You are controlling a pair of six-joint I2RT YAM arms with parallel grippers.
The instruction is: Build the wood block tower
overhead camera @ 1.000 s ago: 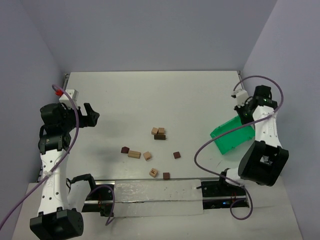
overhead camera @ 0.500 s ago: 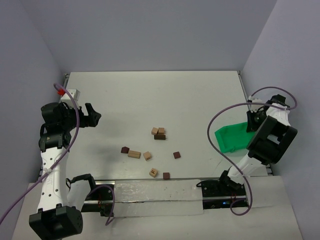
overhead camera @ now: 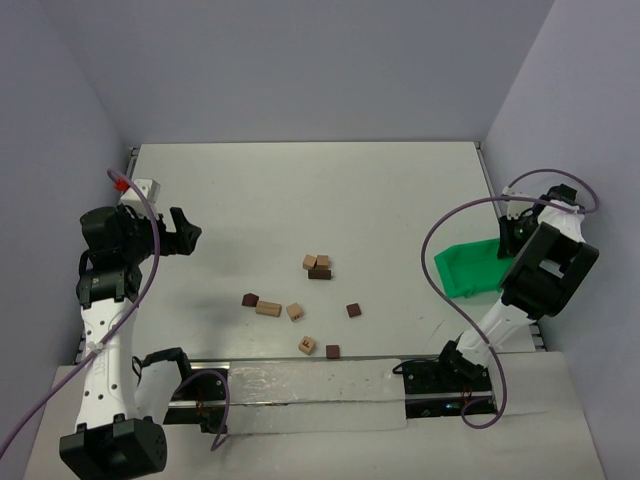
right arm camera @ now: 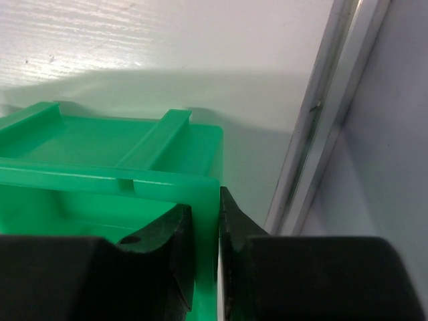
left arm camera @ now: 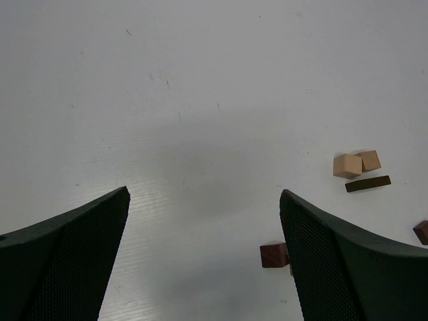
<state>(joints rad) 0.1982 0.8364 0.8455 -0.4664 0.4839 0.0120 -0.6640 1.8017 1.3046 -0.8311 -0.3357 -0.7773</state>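
Several small wood blocks, light tan and dark brown, lie scattered mid-table. A cluster of two tan cubes behind a dark flat brick (overhead camera: 318,267) (left arm camera: 358,168) is farthest back. A dark cube (overhead camera: 250,299) (left arm camera: 273,255), a tan brick (overhead camera: 268,309) and a tan cube (overhead camera: 295,312) lie to its left front. No stack stands. My left gripper (overhead camera: 185,229) (left arm camera: 204,254) is open and empty, high at the left. My right gripper (overhead camera: 510,238) (right arm camera: 206,221) is shut on the wall of the green bin (overhead camera: 468,267) (right arm camera: 100,160) at the right edge.
More loose blocks lie near the front: a dark cube (overhead camera: 353,310), a tan cube (overhead camera: 307,345) and a dark cube (overhead camera: 332,352). A metal rail (right arm camera: 321,114) and the right wall run beside the bin. A clear strip (overhead camera: 300,395) lies along the front edge.
My right arm has moved a little right and lowered the green bin near the table's right edge. The left arm and the blocks have stayed put.
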